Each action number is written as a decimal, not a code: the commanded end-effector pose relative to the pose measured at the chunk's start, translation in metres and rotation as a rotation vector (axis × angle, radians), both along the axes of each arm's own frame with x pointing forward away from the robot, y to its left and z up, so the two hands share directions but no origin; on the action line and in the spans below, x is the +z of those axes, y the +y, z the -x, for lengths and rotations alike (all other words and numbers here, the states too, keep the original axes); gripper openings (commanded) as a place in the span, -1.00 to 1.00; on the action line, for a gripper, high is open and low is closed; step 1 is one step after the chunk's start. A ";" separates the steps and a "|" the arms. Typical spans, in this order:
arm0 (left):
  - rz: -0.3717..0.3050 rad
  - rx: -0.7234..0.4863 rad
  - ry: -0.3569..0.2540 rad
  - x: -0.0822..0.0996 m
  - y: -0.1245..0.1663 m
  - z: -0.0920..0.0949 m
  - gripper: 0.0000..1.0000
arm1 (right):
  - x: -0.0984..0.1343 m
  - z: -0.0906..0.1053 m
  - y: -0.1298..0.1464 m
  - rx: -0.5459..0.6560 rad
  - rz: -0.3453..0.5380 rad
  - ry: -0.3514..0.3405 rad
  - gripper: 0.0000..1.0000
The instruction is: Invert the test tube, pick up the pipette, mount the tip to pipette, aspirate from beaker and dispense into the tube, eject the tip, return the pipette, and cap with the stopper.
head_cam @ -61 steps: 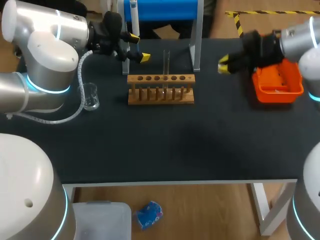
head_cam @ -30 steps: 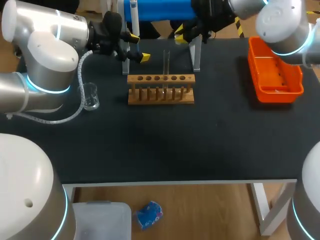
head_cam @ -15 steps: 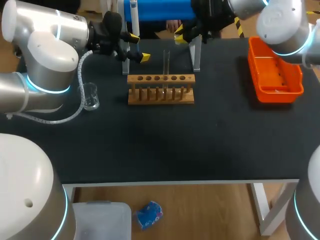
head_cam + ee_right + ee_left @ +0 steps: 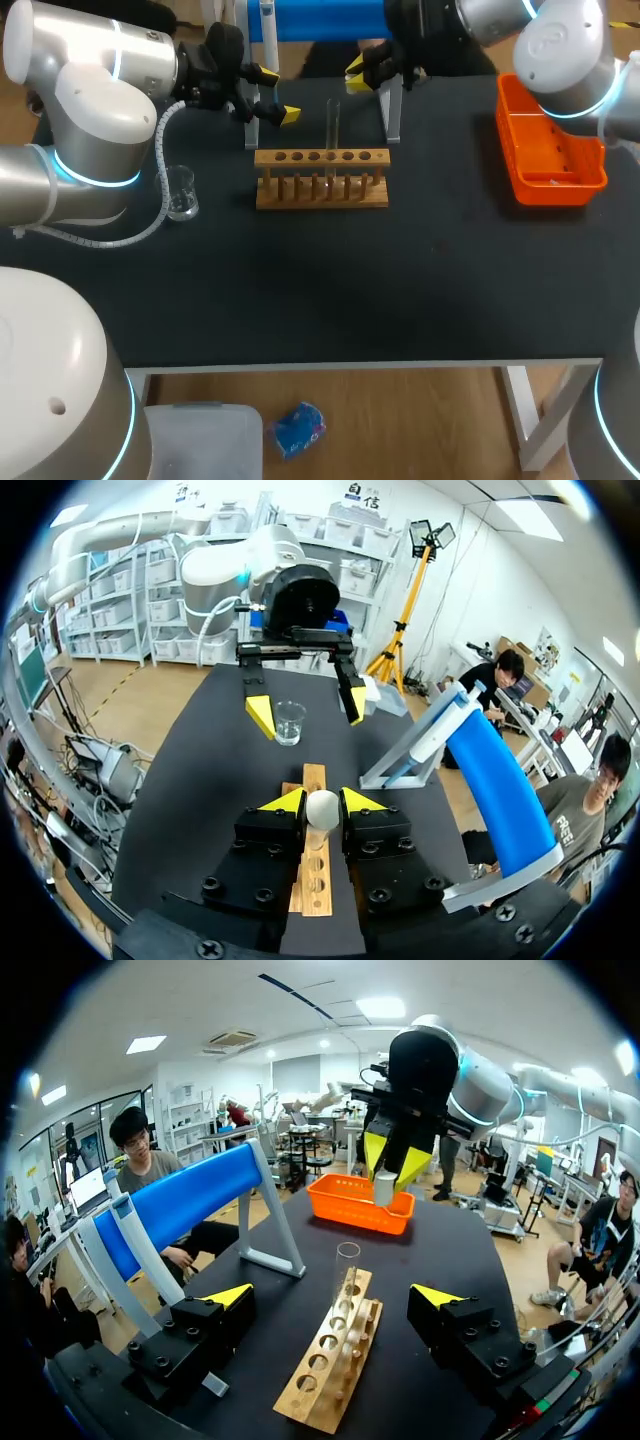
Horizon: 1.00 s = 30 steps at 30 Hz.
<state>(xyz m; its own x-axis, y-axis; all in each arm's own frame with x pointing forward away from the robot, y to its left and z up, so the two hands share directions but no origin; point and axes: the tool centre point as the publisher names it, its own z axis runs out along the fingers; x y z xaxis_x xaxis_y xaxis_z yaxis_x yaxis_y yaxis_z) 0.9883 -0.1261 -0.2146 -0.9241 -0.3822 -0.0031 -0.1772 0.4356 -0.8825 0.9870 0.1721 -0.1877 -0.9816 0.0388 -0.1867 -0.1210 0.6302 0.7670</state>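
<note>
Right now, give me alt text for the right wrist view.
The right hand grips a white stopper above the wooden rack. Facing it, the left hand is open; a glass beaker stands past the rack.

Bright, even overhead light; faint shadows on table (image 4: 400, 290).

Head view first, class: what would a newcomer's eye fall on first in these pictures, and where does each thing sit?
The right claw, beyond the rack on its far side, grips a white stopper. One glass tube stands upright in this wooden rack in the middle, with the open left claw behind its left end. A bright orange tray lies to the right.
</note>
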 end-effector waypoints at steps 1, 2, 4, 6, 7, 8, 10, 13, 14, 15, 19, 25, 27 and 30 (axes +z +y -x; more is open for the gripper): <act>-0.002 -0.004 0.004 0.001 0.000 -0.001 1.00 | -0.003 -0.003 0.005 0.002 0.005 0.002 -1.00; -0.002 -0.004 0.004 0.001 0.000 -0.001 1.00 | -0.004 -0.003 0.007 0.001 0.006 0.002 -1.00; -0.002 -0.004 0.004 0.001 0.000 -0.001 1.00 | -0.005 -0.003 0.011 -0.001 0.012 -0.001 -1.00; -0.002 -0.004 0.004 0.001 0.000 -0.001 1.00 | -0.007 -0.004 0.014 -0.001 0.014 -0.001 -1.00; -0.002 -0.004 0.004 0.001 0.000 -0.001 1.00 | -0.008 -0.004 0.016 -0.001 0.022 -0.003 -1.00; -0.002 -0.004 0.004 0.001 0.000 -0.001 1.00 | -0.010 -0.004 0.018 0.002 0.026 -0.005 -1.00; -0.002 -0.004 0.004 0.001 0.000 -0.001 1.00 | -0.011 -0.005 0.020 0.003 0.030 -0.008 -1.00; -0.002 -0.004 0.004 0.001 0.000 -0.001 1.00 | -0.014 -0.007 0.023 0.003 0.034 -0.009 -1.00; -0.002 -0.004 0.004 0.001 0.000 -0.001 1.00 | -0.015 -0.008 0.024 0.002 0.034 -0.010 -1.00; -0.002 -0.004 0.004 0.001 0.000 -0.001 1.00 | -0.016 -0.009 0.025 0.002 0.035 -0.009 -1.00; -0.002 -0.004 0.004 0.001 0.000 -0.001 1.00 | -0.019 -0.013 0.025 -0.002 0.038 -0.008 -1.00; -0.002 -0.004 0.004 0.001 0.000 -0.001 1.00 | -0.022 -0.018 0.025 -0.006 0.040 -0.004 -1.00; -0.002 -0.004 0.004 0.001 0.000 -0.001 1.00 | -0.024 -0.019 0.025 -0.007 0.040 -0.001 -1.00; -0.002 -0.004 0.004 0.001 0.000 -0.001 1.00 | -0.027 -0.019 0.025 -0.007 0.040 0.004 -1.00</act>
